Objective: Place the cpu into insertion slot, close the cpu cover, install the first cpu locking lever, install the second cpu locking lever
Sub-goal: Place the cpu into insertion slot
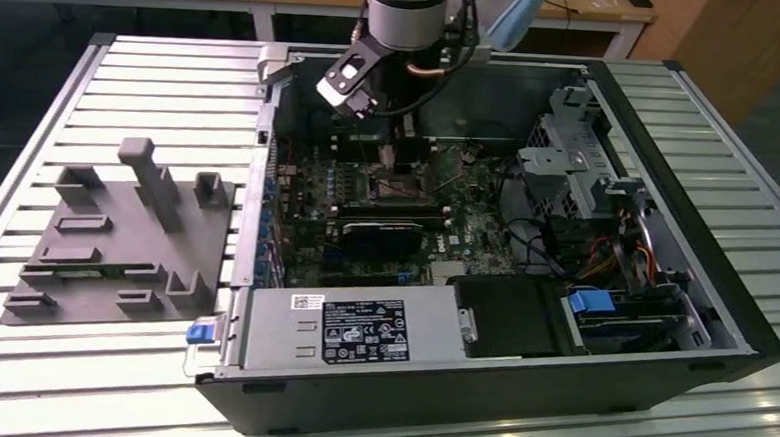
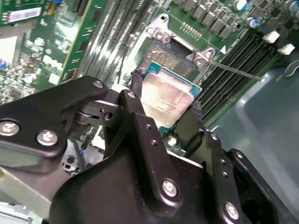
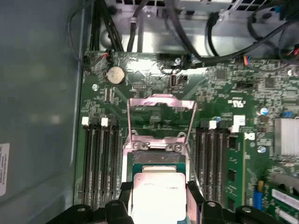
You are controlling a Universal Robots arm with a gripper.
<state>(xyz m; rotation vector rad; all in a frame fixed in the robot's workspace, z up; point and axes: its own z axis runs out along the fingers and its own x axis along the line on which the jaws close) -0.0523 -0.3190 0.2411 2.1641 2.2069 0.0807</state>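
My gripper (image 2: 166,94) is shut on the cpu (image 2: 164,103), a flat square chip with a silvery top, with one black finger on each side. The cpu (image 3: 158,197) hangs just above the insertion slot (image 2: 171,54), whose dark centre and metal rim sit on the green board. Beyond the slot the cpu cover (image 3: 161,99), a thin silvery frame with a window, stands flipped open. A thin locking lever (image 2: 236,71) sticks out beside the slot. In the exterior view the gripper (image 1: 394,149) reaches down into the computer case over the insertion slot (image 1: 395,187).
Memory slots (image 3: 100,158) flank the socket on both sides. Black cables (image 3: 187,28) run past the board's far edge. A grey power-supply box (image 1: 351,327) fills the case's near side, a drive cage (image 1: 587,159) its right. A grey fixture (image 1: 122,235) stands on the table at the left.
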